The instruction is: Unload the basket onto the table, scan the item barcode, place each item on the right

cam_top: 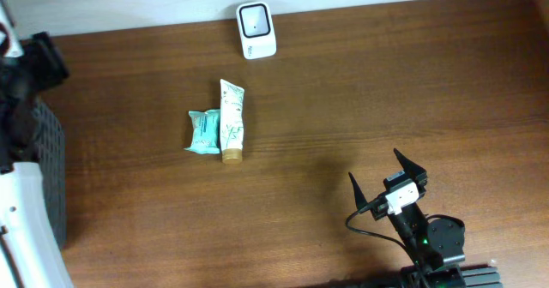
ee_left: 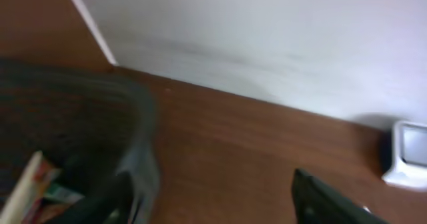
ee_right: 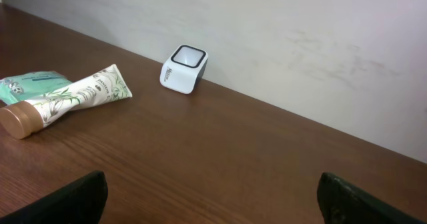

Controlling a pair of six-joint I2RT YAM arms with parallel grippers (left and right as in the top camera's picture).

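One broad worktop (cam_top: 360,108) of dark brown wood grain fills nearly the whole overhead view. A pale, off-white wall (ee_right: 300,37) runs along its far edge, meeting the wood in a straight line. The wall is plain and faintly scuffed in the right wrist view.

At the left edge of the worktop stands a dark mesh basket (ee_left: 80,111), seen blurred from the left wrist. A colourful flat packet (ee_left: 30,187) lies inside it; its print is too blurred to read. The left hand (ee_left: 210,187) hangs beside the basket's rim with its two dark fingers (ee_left: 320,201) spread, nothing between them.

The right hand (cam_top: 376,166) sits low over the near right part of the worktop. Its black fingers (ee_right: 363,201) are spread wide and it holds nothing, well apart from every item.

Left of the middle lies a white squeeze tube with green leaf print and a bronze cap (cam_top: 232,121), flat on the wood with the cap toward the near edge. Touching its left side lies a small teal foil packet (cam_top: 203,131), also flat.

Farther back, just in front of the wall, a small white box-shaped barcode scanner with a dark window (cam_top: 256,29) stands apart from the tube and the teal packet, bare wood between them.
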